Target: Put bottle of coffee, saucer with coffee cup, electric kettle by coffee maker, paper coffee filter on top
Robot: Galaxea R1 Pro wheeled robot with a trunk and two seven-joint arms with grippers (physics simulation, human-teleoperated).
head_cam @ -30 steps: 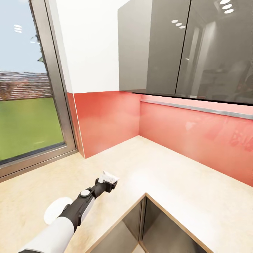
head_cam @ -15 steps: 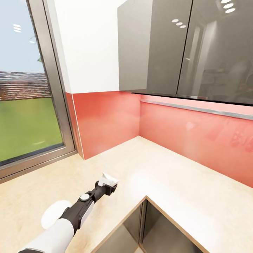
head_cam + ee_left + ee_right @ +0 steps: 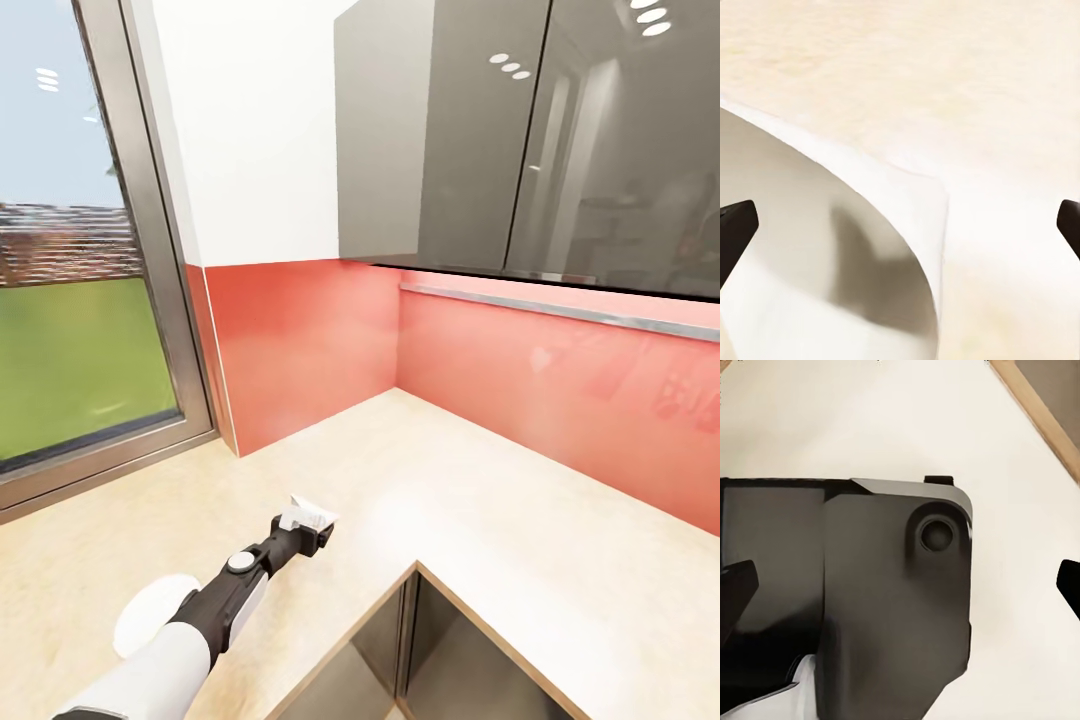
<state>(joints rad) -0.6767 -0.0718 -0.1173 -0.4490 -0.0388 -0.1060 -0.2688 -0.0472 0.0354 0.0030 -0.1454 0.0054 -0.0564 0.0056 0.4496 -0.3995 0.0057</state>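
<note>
Filter (image 3: 832, 262) curls between left gripper (image 3: 900, 225) fingertips.

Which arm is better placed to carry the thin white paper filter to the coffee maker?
Left: its end effector holds the thin white paper coffee filter above the beige counter.

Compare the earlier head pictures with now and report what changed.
The head camera panned slightly. The left gripper stays extended over the beige counter, still holding the paper coffee filter, barely shifted. The white round object beside the arm lies in place. Nothing was taken or let go.
</note>
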